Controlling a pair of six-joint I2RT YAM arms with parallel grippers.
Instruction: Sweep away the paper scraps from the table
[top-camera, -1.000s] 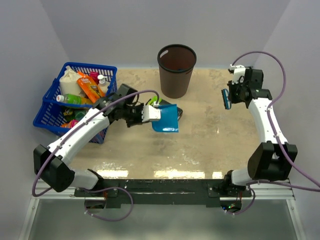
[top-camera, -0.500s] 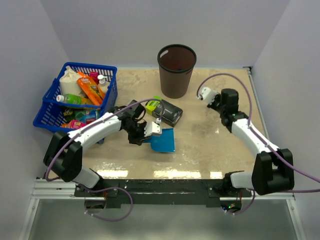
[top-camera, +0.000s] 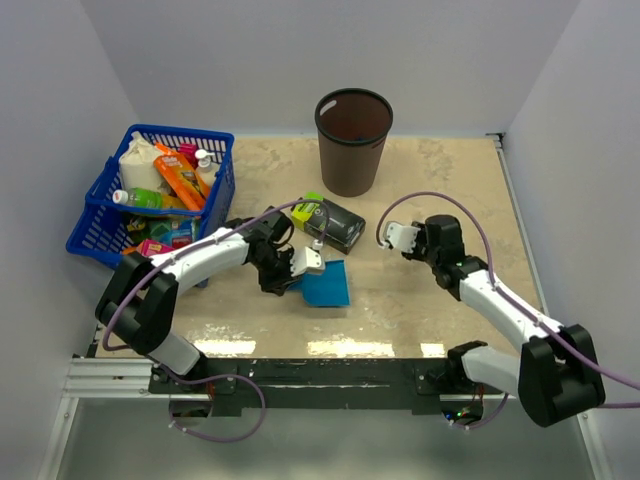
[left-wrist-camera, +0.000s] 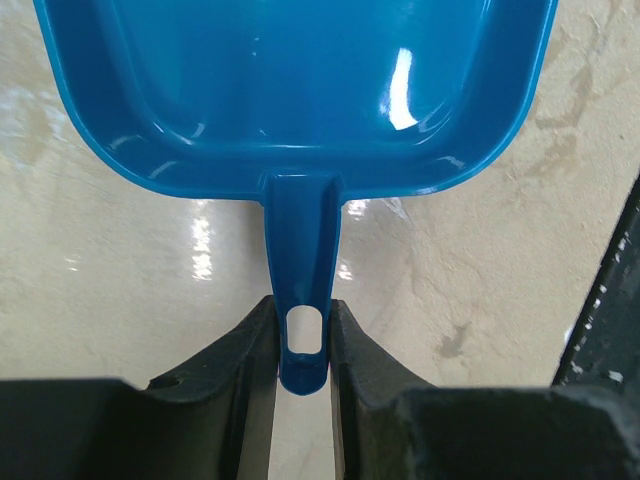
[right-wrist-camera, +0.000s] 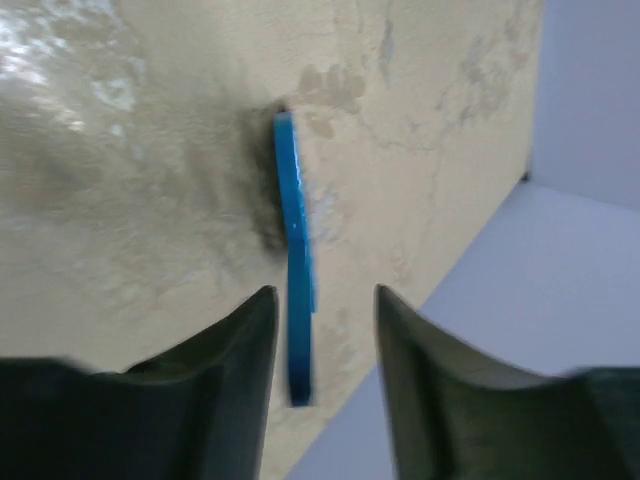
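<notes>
My left gripper (top-camera: 303, 270) (left-wrist-camera: 303, 310) is shut on the thin handle of a blue plastic dustpan (top-camera: 327, 285) (left-wrist-camera: 300, 90), which lies flat on the sandy-beige table (top-camera: 440, 180), mouth away from the gripper. My right gripper (top-camera: 395, 240) (right-wrist-camera: 322, 300) hangs low over the table right of the middle. Its jaws stand apart around a thin blue brush handle (right-wrist-camera: 293, 230), which is close to the left finger with a gap on the right; dark bristles meet the table at its far end. No paper scraps are in view.
A brown waste bin (top-camera: 353, 140) stands at the back centre. A black-and-lime box (top-camera: 330, 222) lies just behind the dustpan. A blue basket (top-camera: 150, 200) of bottles and packets sits at the left edge. The metal front rail (top-camera: 320, 372) borders the near side.
The right arm moved a little lower and nearer over the table's right side, and its jaws opened off the blue brush. The left arm drew the dustpan nearer and set it flat.
</notes>
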